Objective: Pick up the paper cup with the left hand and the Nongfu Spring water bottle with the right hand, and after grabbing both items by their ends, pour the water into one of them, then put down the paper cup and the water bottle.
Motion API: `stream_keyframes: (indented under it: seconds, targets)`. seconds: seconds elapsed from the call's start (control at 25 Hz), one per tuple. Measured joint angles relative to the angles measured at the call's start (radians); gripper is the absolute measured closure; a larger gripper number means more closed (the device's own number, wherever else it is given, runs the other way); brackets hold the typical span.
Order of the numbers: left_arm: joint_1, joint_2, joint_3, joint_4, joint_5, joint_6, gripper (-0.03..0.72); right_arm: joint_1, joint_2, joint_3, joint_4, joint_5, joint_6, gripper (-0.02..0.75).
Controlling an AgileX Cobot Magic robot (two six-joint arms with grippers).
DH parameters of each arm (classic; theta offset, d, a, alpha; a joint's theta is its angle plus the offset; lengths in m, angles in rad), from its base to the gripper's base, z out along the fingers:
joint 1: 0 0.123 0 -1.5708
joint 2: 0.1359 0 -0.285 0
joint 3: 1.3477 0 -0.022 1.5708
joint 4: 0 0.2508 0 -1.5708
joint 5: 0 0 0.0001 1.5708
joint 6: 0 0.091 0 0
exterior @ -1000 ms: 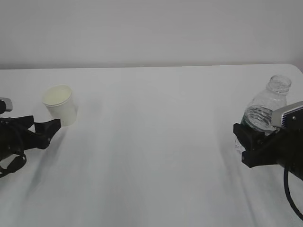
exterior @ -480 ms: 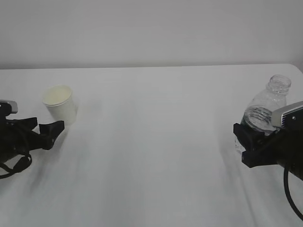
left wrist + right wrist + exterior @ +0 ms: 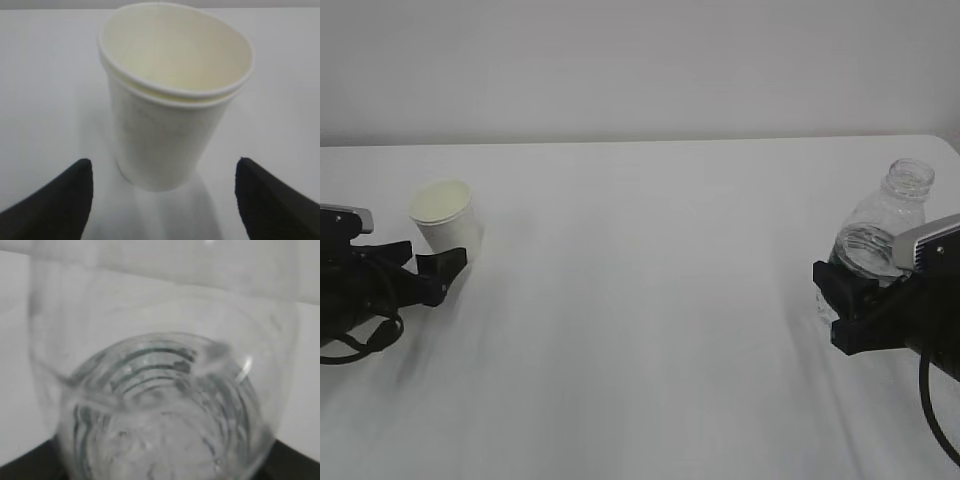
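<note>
The left end effector (image 3: 162,200) gapes wide just short of the upright paper cup (image 3: 172,95) on the tabletop (image 3: 650,300), not yet touching. The right end effector (image 3: 855,300) grips the Nongfu Spring water bottle (image 3: 882,230). Best to centre the cup, then close gently near its base.

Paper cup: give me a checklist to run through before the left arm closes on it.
1. Paper cup upright on the table: ok.
2. Left gripper open, jaws wider than the cup: ok.
3. Cup centred between the jaws: ok in the left wrist view.
4. Jaws far enough forward to flank the cup body: not ok, tips are short of its base.
5. Cup empty and dry inside: ok, nothing seen inside.
6. Right gripper shut on the water bottle, bottle upright: ok.
</note>
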Motion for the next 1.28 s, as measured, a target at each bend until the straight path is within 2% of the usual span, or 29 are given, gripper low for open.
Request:
stream_keyframes:
  seconds: [0.64,1.0,1.28]
  targets:
    - [0.000,0.022,-0.141,0.018,0.091,-0.031,0.041,0.000,0.000,0.000,0.000,0.000,0.000,0.292]
    - [-0.035,0.086,-0.234,0.026,0.112,-0.039,0.050,0.000,0.000,0.000,0.000,0.000,-0.004,0.292]
    - [-0.035,0.094,-0.248,0.004,0.116,-0.040,0.070,0.000,0.000,0.000,0.000,0.000,-0.017,0.292]
